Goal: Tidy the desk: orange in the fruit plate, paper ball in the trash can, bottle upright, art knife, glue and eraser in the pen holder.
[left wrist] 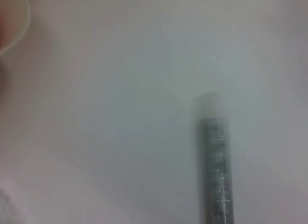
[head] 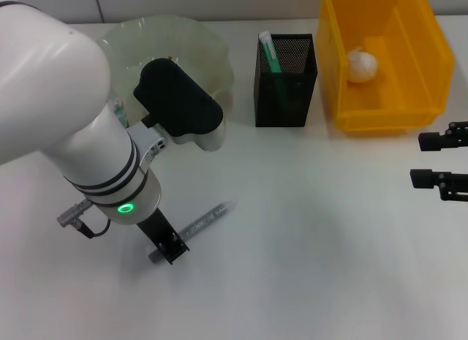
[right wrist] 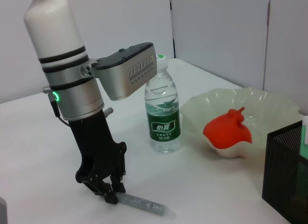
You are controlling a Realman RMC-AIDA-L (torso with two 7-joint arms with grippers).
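White desk (head: 314, 238) fills the head view, with the fruit plate (head: 212, 51) at the far left, the black mesh pen holder (head: 287, 91) beside it with a green-and-white item standing inside, and the yellow trash can (head: 409, 69) to the right — the paper ball (head: 361, 65) already lies in it. The left gripper (head: 170, 246) is down at the desk, at one end of a slim glittery grey stick, the glue (head: 208, 218), which lies flat and slanted toward the pen holder. The right gripper (head: 439, 161) sits at the right edge, its two black fingers spread with nothing between them.

From the left wrist, only the glue (left wrist: 215, 166) shows clearly, its pale cap pointing away over bare desk.

From the right wrist, the left gripper (right wrist: 109, 194) has its fingertips part open around one end of the glue (right wrist: 144, 204), which rests on the desk. Behind it the bottle (right wrist: 163, 113) stands upright, green label facing out — just beside the fruit plate (right wrist: 274, 106), which holds an orange-red fruit, the orange (right wrist: 227, 130). A corner of the pen holder (right wrist: 286, 176) shows nearby.
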